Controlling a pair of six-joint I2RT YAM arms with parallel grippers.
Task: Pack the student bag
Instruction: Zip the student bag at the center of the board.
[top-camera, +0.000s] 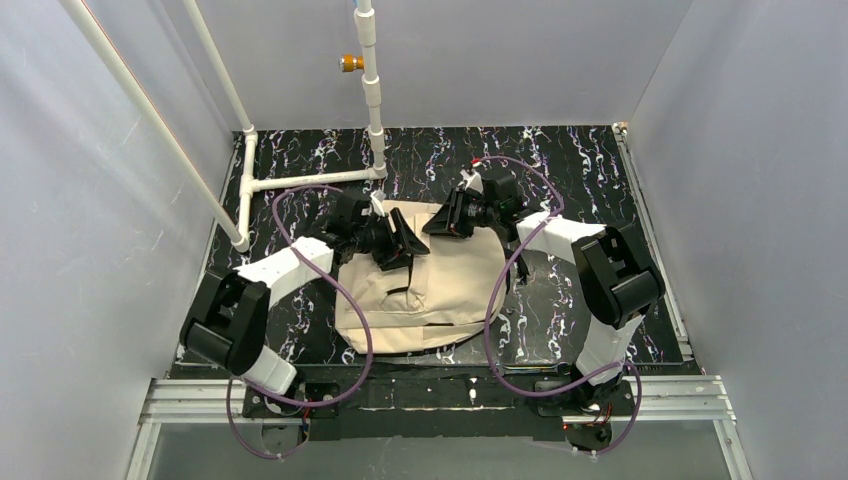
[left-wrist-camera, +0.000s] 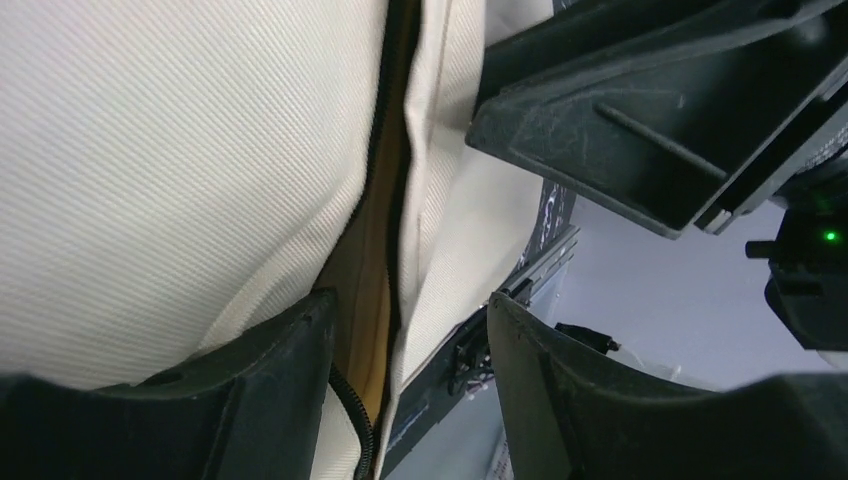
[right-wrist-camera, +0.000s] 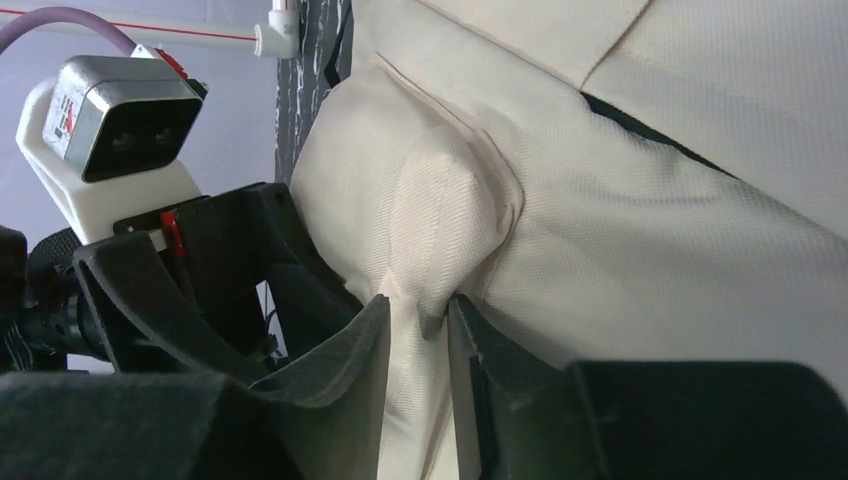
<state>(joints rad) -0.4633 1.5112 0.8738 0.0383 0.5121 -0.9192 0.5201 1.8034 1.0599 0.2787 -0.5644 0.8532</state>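
Observation:
The student bag (top-camera: 430, 295), beige with black zips, lies flat on the mat between both arms. My left gripper (top-camera: 403, 242) sits at its opening, near the middle. In the left wrist view the left gripper (left-wrist-camera: 410, 297) is open, its fingers (left-wrist-camera: 270, 380) straddling the bag's zip edge (left-wrist-camera: 385, 230), where the tan lining shows. My right gripper (top-camera: 443, 220) faces it from the right. In the right wrist view the right gripper (right-wrist-camera: 420, 300) has narrowly parted jaws around a raised fold of the bag (right-wrist-camera: 440, 200). A thin shadowed gap shows at one finger.
A white pipe frame (top-camera: 300, 180) stands at the back left on the black marbled mat (top-camera: 580, 160). Grey walls close in both sides. An aluminium rail (top-camera: 450, 385) runs along the near edge. The two grippers are very close together over the bag's top.

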